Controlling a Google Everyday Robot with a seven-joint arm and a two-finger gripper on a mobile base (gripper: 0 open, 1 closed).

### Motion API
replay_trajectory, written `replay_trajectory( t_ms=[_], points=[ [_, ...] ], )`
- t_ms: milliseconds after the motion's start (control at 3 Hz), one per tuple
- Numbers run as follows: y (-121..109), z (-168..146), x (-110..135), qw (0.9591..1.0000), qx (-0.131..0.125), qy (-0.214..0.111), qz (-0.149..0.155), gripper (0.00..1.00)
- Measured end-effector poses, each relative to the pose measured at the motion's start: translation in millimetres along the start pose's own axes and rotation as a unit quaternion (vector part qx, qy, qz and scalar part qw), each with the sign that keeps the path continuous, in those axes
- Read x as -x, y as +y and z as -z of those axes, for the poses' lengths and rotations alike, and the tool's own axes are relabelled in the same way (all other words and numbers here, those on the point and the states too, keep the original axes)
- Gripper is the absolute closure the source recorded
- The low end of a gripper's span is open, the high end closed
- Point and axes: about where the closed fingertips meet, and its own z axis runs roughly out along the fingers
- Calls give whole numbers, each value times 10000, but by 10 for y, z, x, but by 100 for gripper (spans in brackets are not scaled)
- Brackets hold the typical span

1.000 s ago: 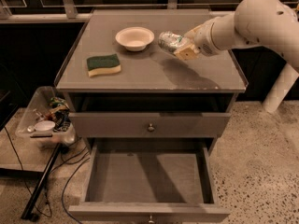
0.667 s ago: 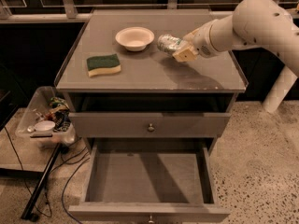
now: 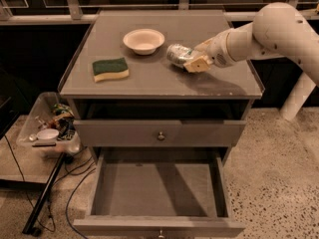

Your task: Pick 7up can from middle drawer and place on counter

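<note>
The 7up can (image 3: 178, 54), silvery with green markings, lies on its side in my gripper (image 3: 192, 59), which is shut on it just above the counter (image 3: 149, 78), right of the middle. My white arm reaches in from the right. The middle drawer (image 3: 158, 190) is pulled fully open below, and its flat grey floor is bare. Its knob (image 3: 161, 231) shows at the bottom edge.
A white bowl (image 3: 143, 40) stands on the counter just left of the can. A green and yellow sponge (image 3: 110, 68) lies at the counter's left. The knobbed drawer above (image 3: 160, 133) is shut. A clear bin of clutter (image 3: 48, 128) and cables sit on the floor left.
My gripper has moved slightly left and down with the can, closer to the counter and the bowl. Nothing else has moved.
</note>
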Motion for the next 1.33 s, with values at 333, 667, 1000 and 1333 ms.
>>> replay_trajectory(
  t_ms=[333, 667, 1000, 1333],
  points=[
    [111, -22, -24, 9997, 235, -36, -36, 100],
    [116, -24, -24, 9997, 243, -35, -37, 81],
    [116, -25, -24, 9997, 243, -35, -37, 58],
    [116, -25, -24, 9997, 244, -35, -37, 35]
  ],
)
